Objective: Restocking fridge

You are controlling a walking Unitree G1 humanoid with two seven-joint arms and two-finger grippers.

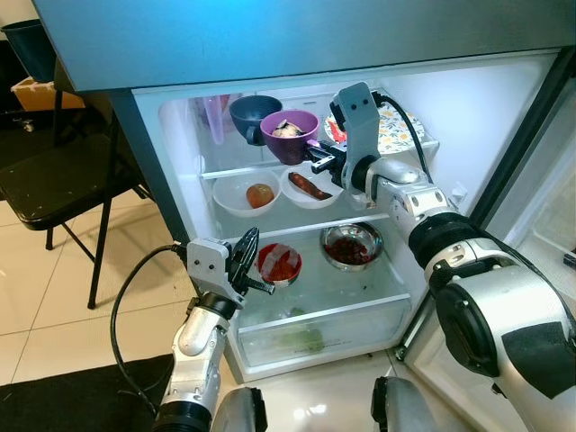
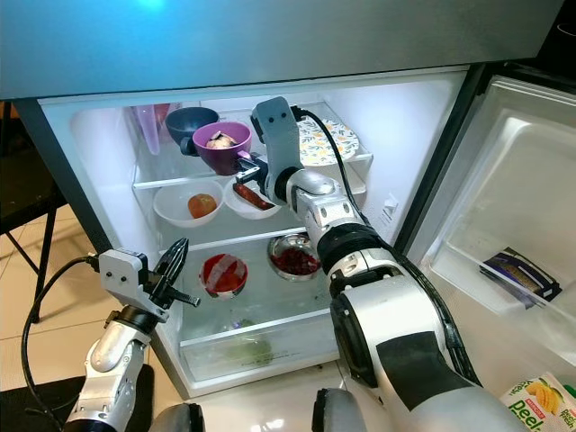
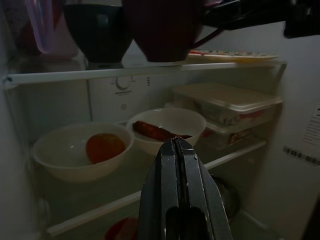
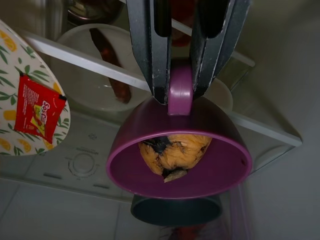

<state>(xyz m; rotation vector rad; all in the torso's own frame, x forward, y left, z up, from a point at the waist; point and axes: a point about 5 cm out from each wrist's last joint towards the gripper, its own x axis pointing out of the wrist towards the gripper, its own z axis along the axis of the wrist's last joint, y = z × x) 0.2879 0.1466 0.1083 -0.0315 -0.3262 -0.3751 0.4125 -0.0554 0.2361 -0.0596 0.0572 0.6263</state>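
Fingers of the right gripper pinch the loop handle of a glossy purple cup on the fridge's glass top shelf; left gripper is pressed closed below

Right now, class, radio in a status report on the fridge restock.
Right gripper shut on purple cup handle, top shelf. Left gripper shut, idle by lower shelf. Dark blue cup right beside.
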